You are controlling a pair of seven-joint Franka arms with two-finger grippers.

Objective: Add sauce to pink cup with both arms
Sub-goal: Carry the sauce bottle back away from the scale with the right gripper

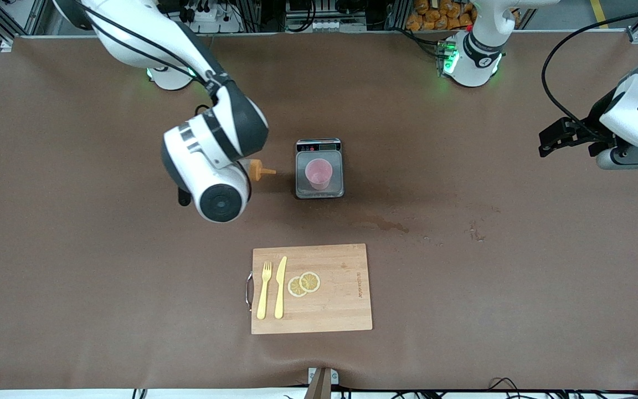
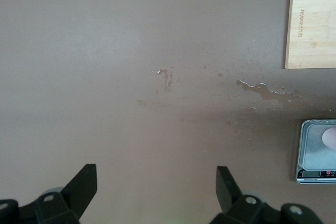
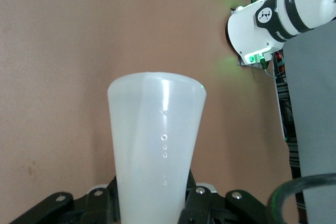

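Holding the sauce point(image 1: 256, 169) on its side, the right gripper point(image 3: 152, 203) hangs over the table beside the scale point(image 1: 319, 168), toward the right arm's end. Its jaws are clamped on the bottle's translucent body, and the orange nozzle points at the pink cup point(image 1: 318, 173), which stands on the scale's platform.

Judging by its looks, the bottle is light, soft plastic: the walls should give under pressure, so a firm pinch at mid-body serves both to carry it and to squeeze sauce out. The smooth, tapered body may slip along the fingers if the grip loosens. The cup seems light and thin-walled too, and a nudge from the nozzle could tip it or push it off the scale, so the tip is best kept above the rim, not against it.

Nearer the front camera lies a wooden cutting board point(image 1: 341, 310) with a fork point(image 1: 264, 290), a knife point(image 1: 281, 286) and 2 lemon slices point(image 1: 304, 284).

At the left arm's end, the left gripper point(image 2: 156, 184) waits over bare table, jaws wide apart and holding nothing.

Only the front view shows nozzle, cup and scale together. The right wrist view alone shows the grip itself, with small droplets on the bottle wall. The left wrist view shows most plainly the wet smears point(image 2: 265, 88) on the table between board and scale.
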